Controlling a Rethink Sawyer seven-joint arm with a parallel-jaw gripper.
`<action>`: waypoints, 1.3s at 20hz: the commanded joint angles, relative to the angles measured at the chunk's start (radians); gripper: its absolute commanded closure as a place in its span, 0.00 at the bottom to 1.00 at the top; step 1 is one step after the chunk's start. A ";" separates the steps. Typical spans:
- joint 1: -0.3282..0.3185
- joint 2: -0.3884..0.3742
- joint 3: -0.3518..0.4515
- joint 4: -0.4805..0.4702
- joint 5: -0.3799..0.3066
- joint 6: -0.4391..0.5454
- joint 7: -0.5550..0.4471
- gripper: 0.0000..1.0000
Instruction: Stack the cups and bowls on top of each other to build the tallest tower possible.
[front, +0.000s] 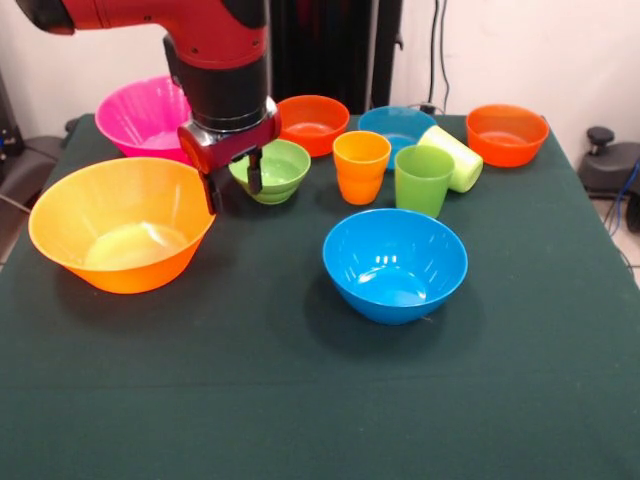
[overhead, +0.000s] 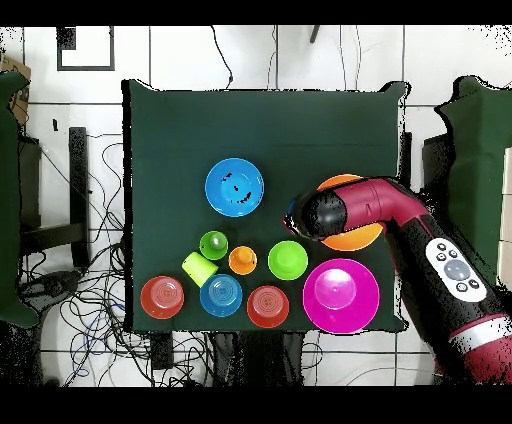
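Red arm covering part of the yellow-orange bowl (overhead: 352, 240) from overhead, gripper (front: 232, 181) with fingers spread, hanging at that bowl's rim beside the small green bowl (front: 271, 170), nothing stacked, lime-yellow cup (front: 452, 157) tipped over, dark green bench (front: 300, 400).

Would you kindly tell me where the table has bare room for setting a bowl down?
The green cloth is bare along the near edge, below the medium blue bowl and the large yellow-orange bowl. The far side is crowded: pink bowl, small bowls, three cups. The claw hangs by the small green bowl.
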 joint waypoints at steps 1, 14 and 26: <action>0.019 0.032 -0.004 -0.068 -0.074 -0.015 -0.252 0.00; 0.010 0.052 -0.008 -0.086 -0.060 0.070 -0.340 0.00; -0.034 -0.028 -0.058 0.134 0.147 0.079 0.011 0.00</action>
